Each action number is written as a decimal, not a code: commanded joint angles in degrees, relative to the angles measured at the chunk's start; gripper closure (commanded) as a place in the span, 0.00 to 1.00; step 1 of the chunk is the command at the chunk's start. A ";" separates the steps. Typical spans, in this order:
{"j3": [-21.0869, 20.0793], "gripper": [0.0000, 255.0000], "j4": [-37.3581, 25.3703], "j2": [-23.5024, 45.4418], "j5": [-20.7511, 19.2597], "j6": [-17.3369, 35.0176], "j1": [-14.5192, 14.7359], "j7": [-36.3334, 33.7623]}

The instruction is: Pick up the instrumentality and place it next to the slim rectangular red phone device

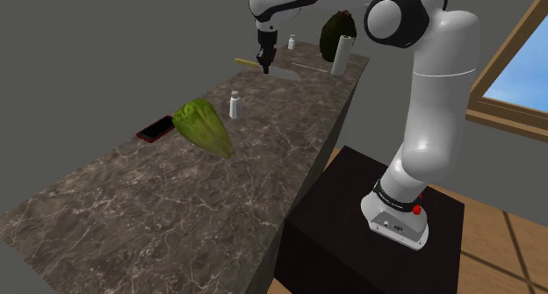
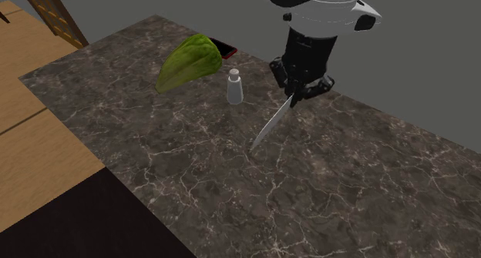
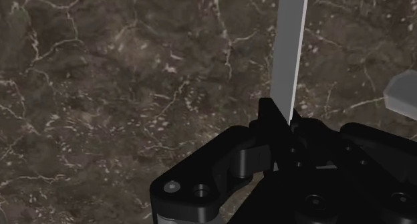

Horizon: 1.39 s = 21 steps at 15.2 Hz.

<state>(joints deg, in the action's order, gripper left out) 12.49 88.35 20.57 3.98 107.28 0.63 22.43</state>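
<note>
One dark box stand (image 1: 378,222) sits nearest in the shoulder view, against a long edge of the brown marbled countertop (image 1: 132,222), and the white Franka arm (image 1: 430,117) rises from it and bends over the counter's far end. About halfway along the counter, at the opposite long edge, a slim red phone (image 1: 155,128) lies flat. A green romaine lettuce head (image 1: 204,125) lies on its side right beside the phone; whether the two touch cannot be told. A little farther on, a small white shaker (image 1: 234,104) stands upright between the lettuce and the black gripper (image 1: 263,62). The gripper points down, its fingers pinched on a knife (image 1: 279,70) near where the pale handle meets the grey blade. In the second exterior view the blade (image 2: 271,125) slants down from the gripper (image 2: 297,91) toward the marble, and whether its tip touches cannot be told. The wrist view shows the blade (image 3: 291,49) running straight out from between the clamped fingers (image 3: 267,119). The knife is well apart from the phone, with shaker and lettuce between them. Toward the far end stand a second small shaker (image 1: 292,42), a white cylindrical bottle (image 1: 339,55) and a dark green rounded object (image 1: 334,31).
</note>
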 commanded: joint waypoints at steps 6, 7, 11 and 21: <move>-2.57 1.00 7.01 -5.00 -1.59 2.20 6.13 -8.74; -3.00 1.00 7.64 -5.47 -1.76 2.37 6.96 -10.02; -4.78 1.00 9.41 -6.82 -2.31 2.85 10.20 -15.13; -9.48 1.00 8.86 -6.57 -3.19 2.62 17.99 -27.80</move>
<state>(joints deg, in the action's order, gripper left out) 3.47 97.43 14.00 0.88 110.11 17.83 -4.01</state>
